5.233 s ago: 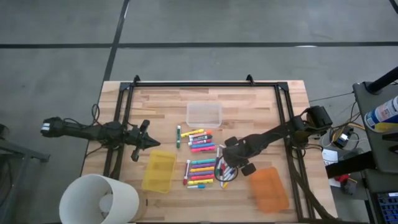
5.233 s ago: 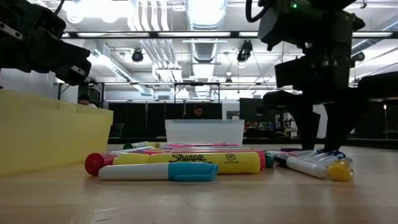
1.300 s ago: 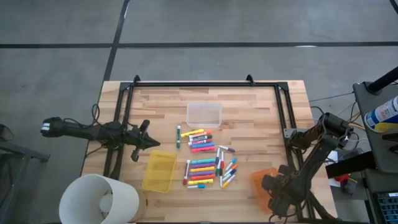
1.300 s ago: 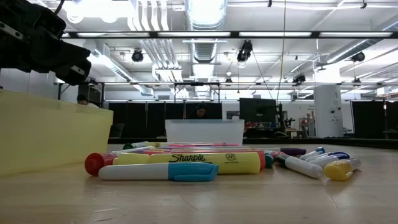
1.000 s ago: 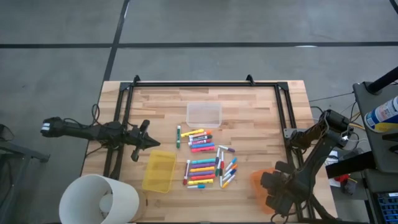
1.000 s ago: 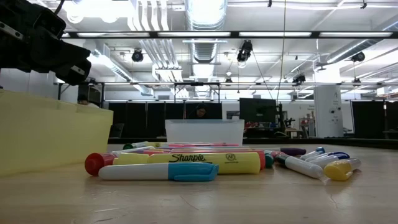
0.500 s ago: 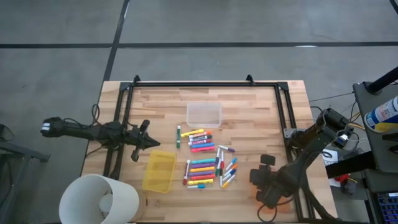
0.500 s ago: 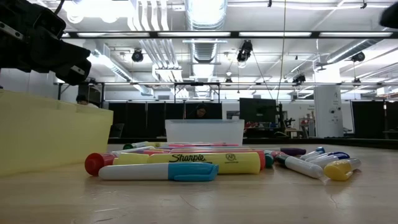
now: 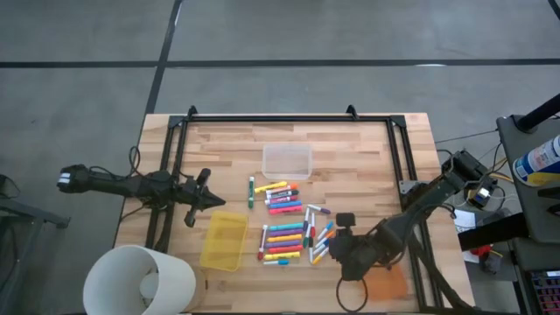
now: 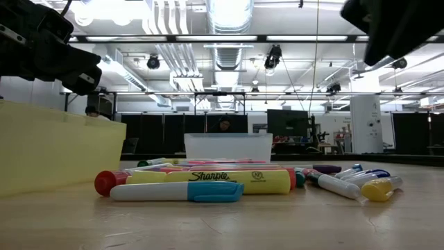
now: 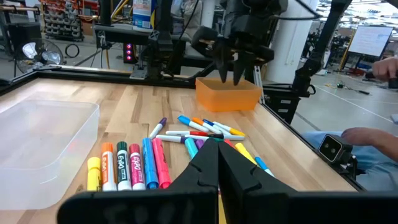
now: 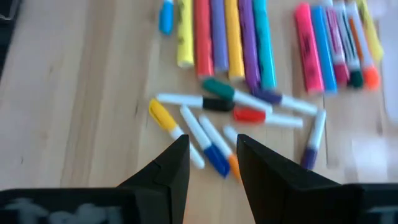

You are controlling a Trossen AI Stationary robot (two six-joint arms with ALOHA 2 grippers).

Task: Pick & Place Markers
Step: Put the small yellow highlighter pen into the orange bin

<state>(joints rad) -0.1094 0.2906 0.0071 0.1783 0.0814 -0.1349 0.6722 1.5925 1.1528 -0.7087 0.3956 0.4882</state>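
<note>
On the pale wooden table, the markers, short pen-like sticks in pink, yellow, green, blue, orange and thin white with coloured caps, lie loose in rows and a small scatter just in front of the clear rectangular plastic bin. The yellow rectangular plastic bin sits just beside the rows on the left arm's side. The orange rectangular plastic bin is mostly hidden under the right arm in the high view; the left wrist view shows its side wall beyond the scatter.

The right gripper hangs above the table, between the scattered markers and the orange bin; its fingers are spread with nothing between them, and the thin white markers show blurred below. In the low view only a dark corner of this arm shows, cut off.

The left gripper waits beside the yellow bin, well away from the clear bin, fingers pressed together and empty.
</note>
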